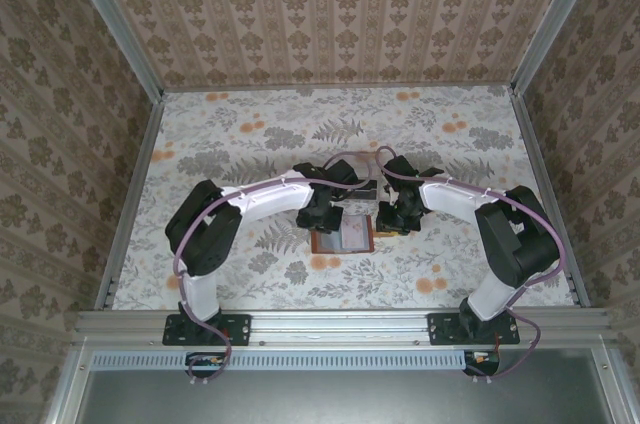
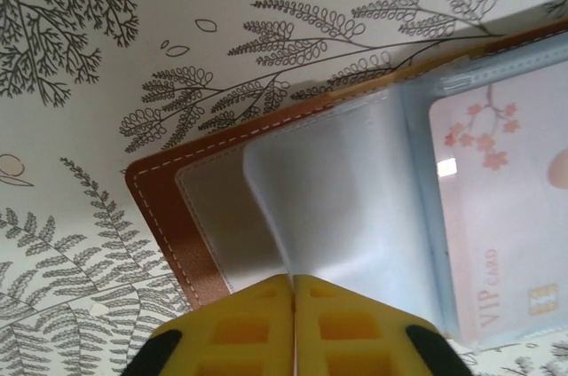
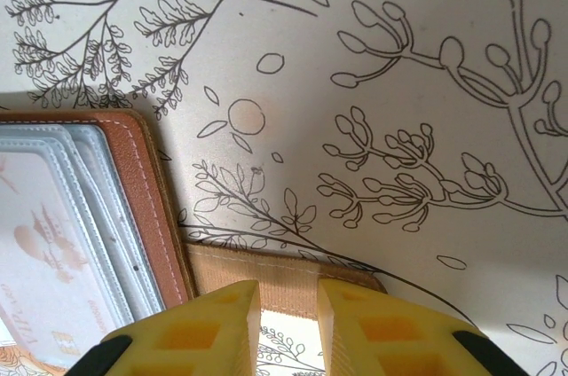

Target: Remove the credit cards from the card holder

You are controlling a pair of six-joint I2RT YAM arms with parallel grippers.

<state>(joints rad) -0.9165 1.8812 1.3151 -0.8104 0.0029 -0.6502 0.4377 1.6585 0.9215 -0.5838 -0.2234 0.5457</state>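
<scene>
- A robot test cell is suggested: beige damask-patterned wall panels (image 1: 340,4) are held in silver aluminium rails (image 1: 340,322).
- A white floral-printed tabletop (image 1: 250,134) is enclosed by them.
- Black-and-white robot arms (image 1: 215,229) are bolted to the near rail.

Floral-patterned table (image 1: 230,144), open brown card holder (image 1: 343,236) lying flat near its middle

**Centre crowded, margins free**

The middle of the table (image 1: 250,114) is blocked by the card holder (image 1: 343,234), over which the left arm (image 1: 255,199) and right arm (image 1: 460,194) are bent. Free surface is left along the top and in the lower corners, bounded by the walls (image 1: 330,14).
</scene>
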